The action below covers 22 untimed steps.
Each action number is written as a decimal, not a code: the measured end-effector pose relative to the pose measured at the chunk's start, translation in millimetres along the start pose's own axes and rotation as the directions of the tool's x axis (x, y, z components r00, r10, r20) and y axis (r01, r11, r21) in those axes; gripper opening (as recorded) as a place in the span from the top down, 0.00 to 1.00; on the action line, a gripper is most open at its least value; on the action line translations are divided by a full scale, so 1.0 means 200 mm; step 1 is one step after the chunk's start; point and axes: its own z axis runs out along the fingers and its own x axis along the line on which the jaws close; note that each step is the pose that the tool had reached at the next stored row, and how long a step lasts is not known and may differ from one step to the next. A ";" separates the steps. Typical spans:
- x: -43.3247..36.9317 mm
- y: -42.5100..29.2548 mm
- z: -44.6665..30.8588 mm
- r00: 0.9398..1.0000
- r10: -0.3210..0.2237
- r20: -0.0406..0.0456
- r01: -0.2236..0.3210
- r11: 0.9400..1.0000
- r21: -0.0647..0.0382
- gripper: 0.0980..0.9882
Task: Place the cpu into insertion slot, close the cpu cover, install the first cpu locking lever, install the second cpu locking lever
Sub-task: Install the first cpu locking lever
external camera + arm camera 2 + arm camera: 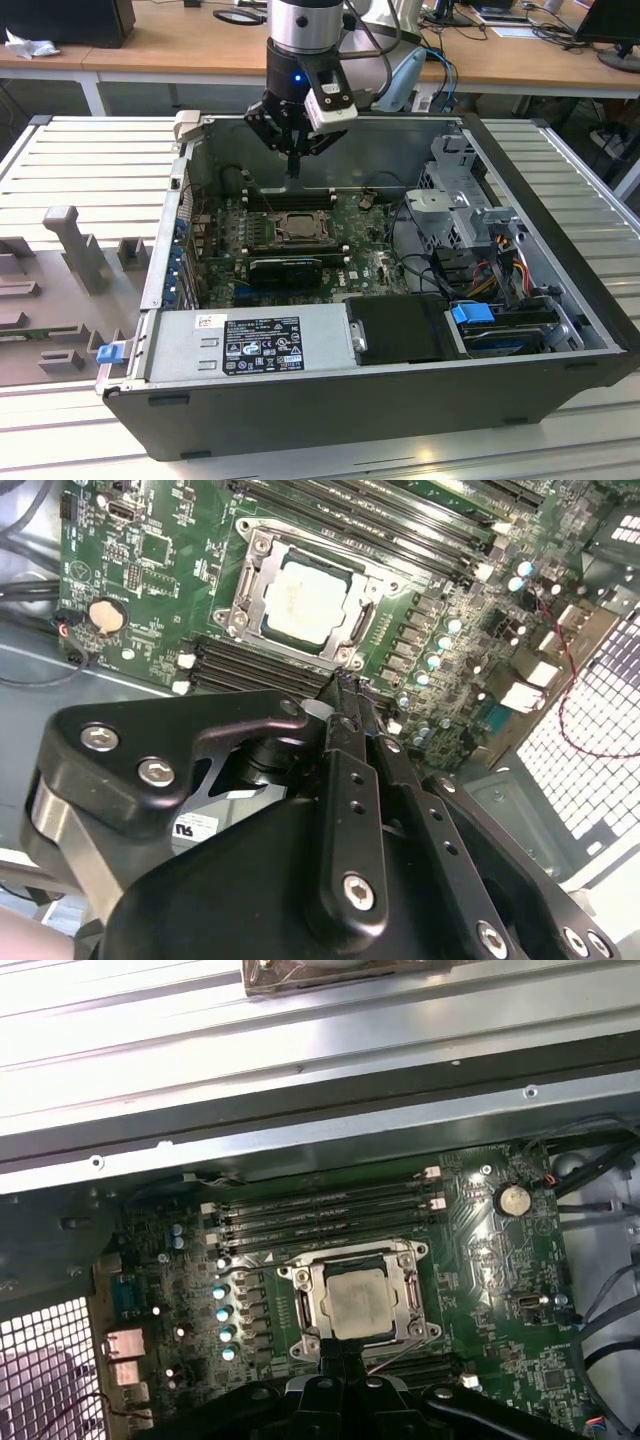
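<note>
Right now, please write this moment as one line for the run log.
gripper: shut, empty, above motherboard | cpu: seated in insertion slot | cpu cover: closed over cpu | computer case: open

Matt pale metal cpu (358, 1303) under shiny metal cpu cover (414, 1295).

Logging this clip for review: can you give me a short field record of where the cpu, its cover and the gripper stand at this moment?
cpu: seated in the insertion slot, pale top showing
cpu cover: down flat, framing the chip
gripper: fingers together, holding nothing, above the motherboard beside the socket
setting: open computer case lying on a slatted table
</note>
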 end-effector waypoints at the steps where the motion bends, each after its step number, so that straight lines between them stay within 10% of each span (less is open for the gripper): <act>1: 0.000 0.000 0.000 1.000 -0.010 0.000 0.010 1.000 0.000 0.99; 22: 0.000 0.000 0.000 0.988 -0.154 -0.007 0.154 0.988 0.005 0.99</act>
